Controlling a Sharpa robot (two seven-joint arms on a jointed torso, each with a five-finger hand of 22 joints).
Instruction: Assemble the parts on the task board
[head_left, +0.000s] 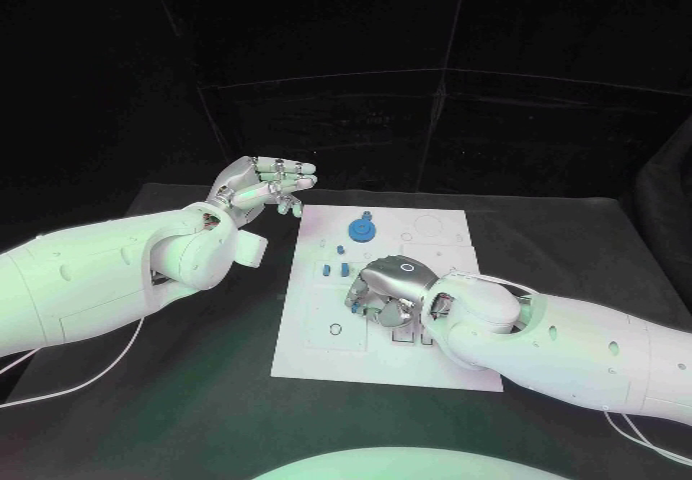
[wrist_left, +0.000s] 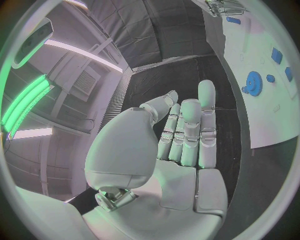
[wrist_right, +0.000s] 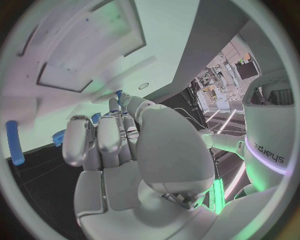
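Your right hand was curled down over the task board at frame centre, its grasp indiscernible, left hand empty upper left; seat parts squarely, near the blue gear.

Task board: flat white plate, matt, smooth, plastic-looking, with shallow cut-out recesses.
Gear: blue part, looks like moulded plastic, slight sheen.
Small blue pieces: same blue plastic look, smooth.
Blue peg: smooth, rounded, plastic-looking.
Desk: black, matt, dull surface.
Left robot hand: white, matt finish with silver metal joints, smooth segments.
Right robot hand: silver, glossy domed back.
Arms: white, smooth glossy shell.
Backdrop: black, matt, cloth-like.
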